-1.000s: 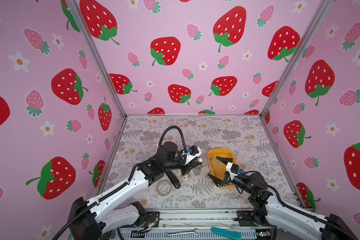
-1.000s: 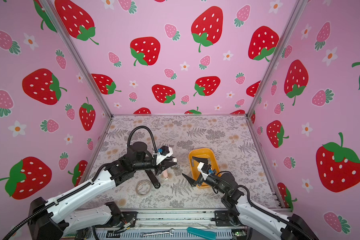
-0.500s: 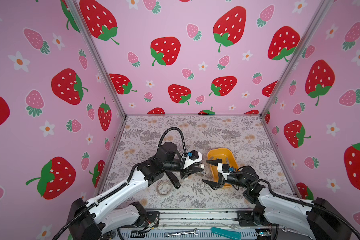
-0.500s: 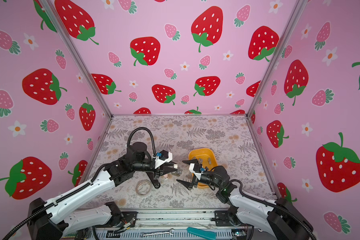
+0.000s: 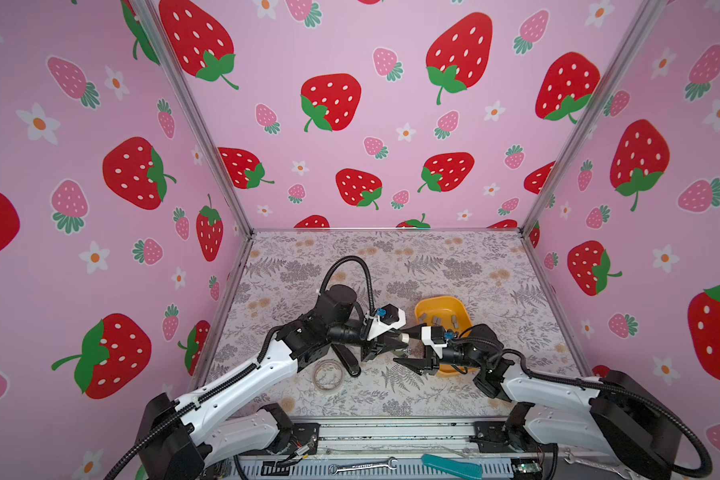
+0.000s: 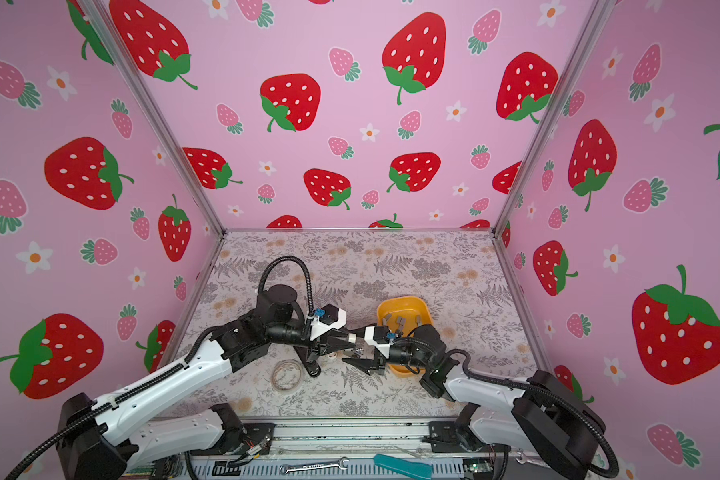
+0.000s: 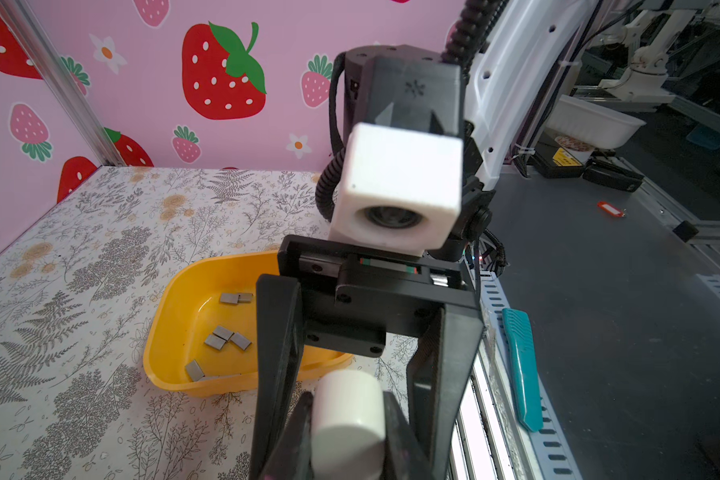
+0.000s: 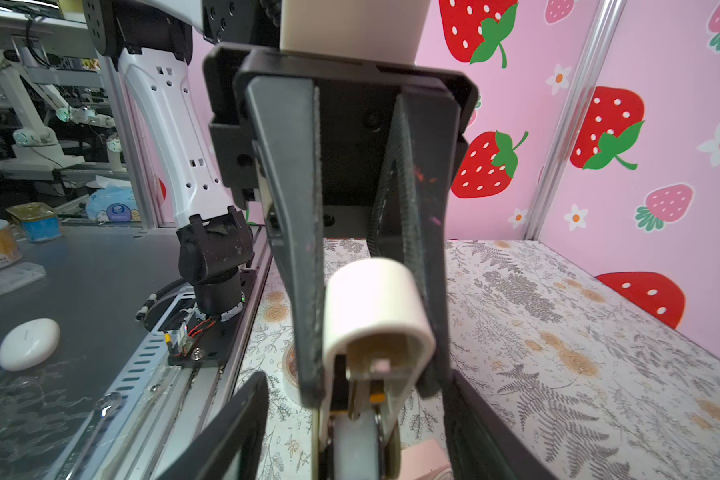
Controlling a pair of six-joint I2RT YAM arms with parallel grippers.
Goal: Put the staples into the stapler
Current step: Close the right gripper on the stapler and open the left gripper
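Gripping stapler: left end effector | right end effector jaws apart, facing

Pink walls carry red and pink strawberries and white flowers. The table shows grey ferns and tan blooms. The tray is orange-yellow; staples in it grey; stapler cream.

No lettering I can read from here. The spanner carries stamped marks too small to make out. The yellow sticker and the tin label are blurred. A moulded star-shaped sign sits on the black arm housing.
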